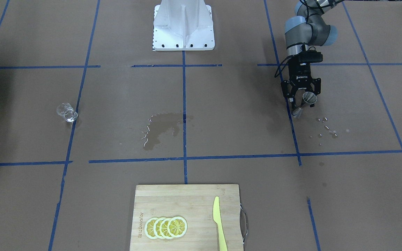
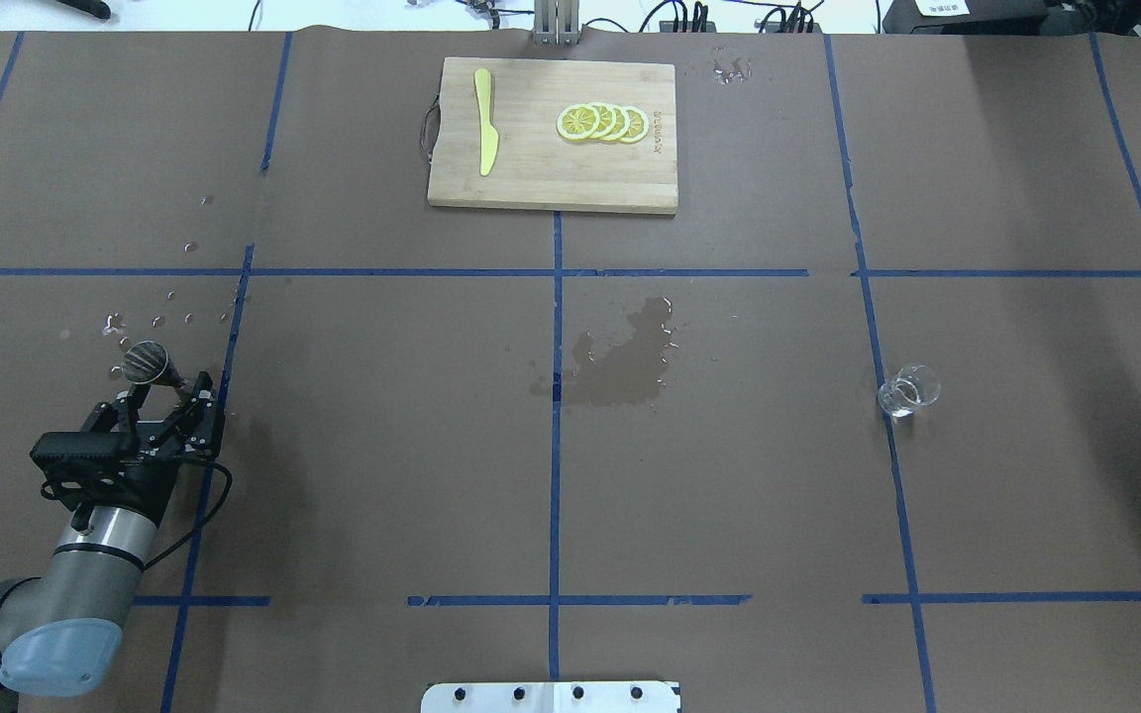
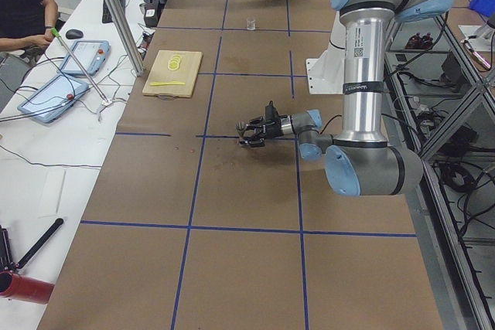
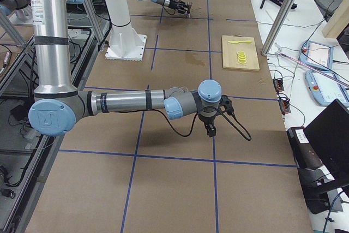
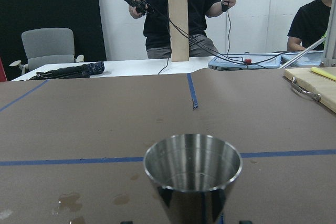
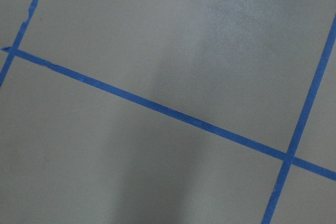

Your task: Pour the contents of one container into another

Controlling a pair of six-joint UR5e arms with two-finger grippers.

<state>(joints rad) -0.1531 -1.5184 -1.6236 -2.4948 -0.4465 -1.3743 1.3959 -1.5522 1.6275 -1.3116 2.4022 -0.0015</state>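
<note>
The steel jigger (image 1: 309, 98) stands upright on the brown table at my left side, also seen from overhead (image 2: 146, 362). My left gripper (image 1: 303, 101) lies low and level with one finger on each side of the jigger, partly open and closing. The left wrist view has the jigger (image 5: 192, 174) at its lower middle, its shiny inside showing. The clear glass cup (image 1: 67, 113) stands alone far off on my right side (image 2: 907, 389). My right gripper (image 4: 210, 129) hangs over bare table, and I cannot tell whether it is open or shut.
A wet spill (image 2: 620, 366) darkens the table's middle, and droplets (image 1: 326, 127) lie beside the jigger. At the far edge a wooden cutting board (image 2: 531, 178) carries lemon slices (image 2: 602, 122) and a yellow knife (image 2: 485, 119). The white robot base (image 1: 183, 26) is behind.
</note>
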